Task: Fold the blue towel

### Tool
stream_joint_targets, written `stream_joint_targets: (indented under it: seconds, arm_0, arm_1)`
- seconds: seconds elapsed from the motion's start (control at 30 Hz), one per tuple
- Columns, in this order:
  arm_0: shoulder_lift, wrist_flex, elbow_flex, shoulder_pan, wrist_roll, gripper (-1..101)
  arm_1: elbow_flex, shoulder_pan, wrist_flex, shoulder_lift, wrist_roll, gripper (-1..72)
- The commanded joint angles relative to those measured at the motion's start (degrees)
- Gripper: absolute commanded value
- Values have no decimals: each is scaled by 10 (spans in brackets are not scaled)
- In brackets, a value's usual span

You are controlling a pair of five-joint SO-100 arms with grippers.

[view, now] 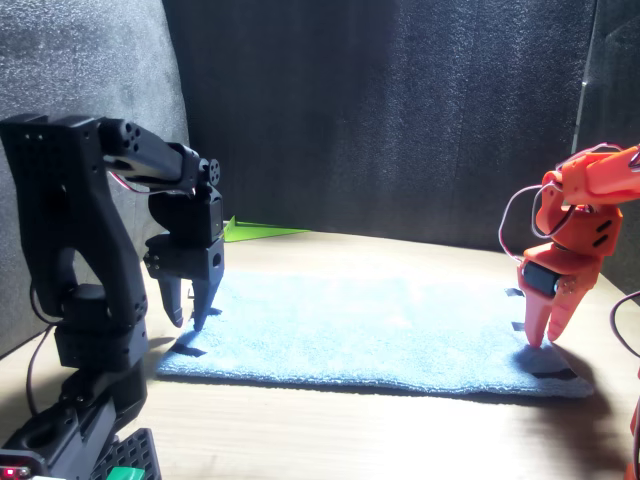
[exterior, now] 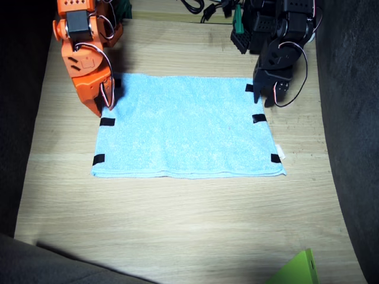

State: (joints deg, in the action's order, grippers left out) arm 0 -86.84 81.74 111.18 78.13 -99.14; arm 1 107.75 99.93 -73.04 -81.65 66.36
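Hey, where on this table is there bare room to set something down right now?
The widest free patch is the bare wood of the table between the blue towel and the green object. Narrow strips flank the towel's short edges. It is crowded at the far corners, by the right gripper and left gripper.

Fixed view: bright overhead light mid-frame, corners fall to black. Front view: bright, arms clearly lit, slightly soft.
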Motion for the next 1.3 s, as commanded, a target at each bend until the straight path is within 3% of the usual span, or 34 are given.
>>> stream_joint_targets:
  seconds: [0.0,0.97,1.03,1.13,1.27]
  arm_0:
    - [1,12,4,-1,-10,161]
    - [86,42,-64,6,-36,129]
    - [87,42,-64,6,-37,98]
    - [87,42,-65,6,-36,-1]
    - [78,40,-58,9,-34,-1]
  arm_1:
    - [-3,-3,-5,1,4,175]
    - [-9,7,-25,48,-6,167]
    - [-9,7,-26,49,-7,137]
    - [-10,7,-28,53,-11,0]
    - [-4,11,-29,52,-15,0]
